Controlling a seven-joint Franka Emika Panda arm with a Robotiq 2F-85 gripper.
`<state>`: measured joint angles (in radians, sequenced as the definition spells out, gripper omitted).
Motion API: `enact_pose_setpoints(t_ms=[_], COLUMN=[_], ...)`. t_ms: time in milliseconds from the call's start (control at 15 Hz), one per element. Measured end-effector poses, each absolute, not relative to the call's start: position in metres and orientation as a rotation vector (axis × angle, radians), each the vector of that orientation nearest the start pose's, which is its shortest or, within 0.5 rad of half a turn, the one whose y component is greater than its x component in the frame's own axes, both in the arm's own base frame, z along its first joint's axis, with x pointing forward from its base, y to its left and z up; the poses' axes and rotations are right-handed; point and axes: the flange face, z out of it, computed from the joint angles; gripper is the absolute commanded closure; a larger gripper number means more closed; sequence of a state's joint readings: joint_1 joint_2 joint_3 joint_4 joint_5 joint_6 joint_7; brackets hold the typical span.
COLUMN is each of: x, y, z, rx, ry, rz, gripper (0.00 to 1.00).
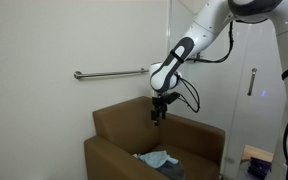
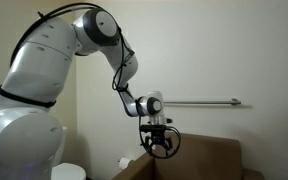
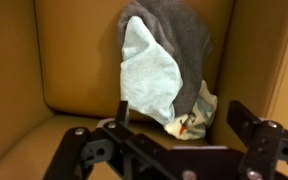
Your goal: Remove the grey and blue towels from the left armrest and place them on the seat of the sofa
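The grey towel (image 3: 184, 40) and the light blue towel (image 3: 149, 70) lie in a pile on the seat of the brown sofa (image 3: 74, 60). A white patterned cloth (image 3: 196, 112) lies at the pile's far end. In an exterior view the pile (image 1: 159, 160) sits on the seat. My gripper (image 3: 179, 115) is open and empty, hovering well above the pile. It hangs in front of the sofa back in an exterior view (image 1: 160, 112) and above the sofa in an exterior view (image 2: 157, 142).
The sofa's armrests (image 1: 109, 150) and backrest (image 1: 124, 115) surround the seat. A metal grab rail (image 1: 109, 73) runs along the wall behind. A door with a handle (image 1: 251, 82) stands beside the sofa. The rail (image 2: 204, 102) also shows in an exterior view.
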<state>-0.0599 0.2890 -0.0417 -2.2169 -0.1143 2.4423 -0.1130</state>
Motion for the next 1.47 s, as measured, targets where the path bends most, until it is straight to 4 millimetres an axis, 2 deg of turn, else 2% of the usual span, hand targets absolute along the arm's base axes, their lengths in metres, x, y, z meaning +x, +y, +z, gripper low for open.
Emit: enact_pose_setpoints(t_ms=[267,600,1467], x=[0.533,0.526,0.525], y=[-0.036,-0.021,-0.02], z=[0.233,0.228,0.226], rx=[-3.172,-3.137,-3.131], ry=[-0.216,-0.212,-0.205], rz=[0.257,0.323,0.328], gripper=[0.0,0.0,0.0])
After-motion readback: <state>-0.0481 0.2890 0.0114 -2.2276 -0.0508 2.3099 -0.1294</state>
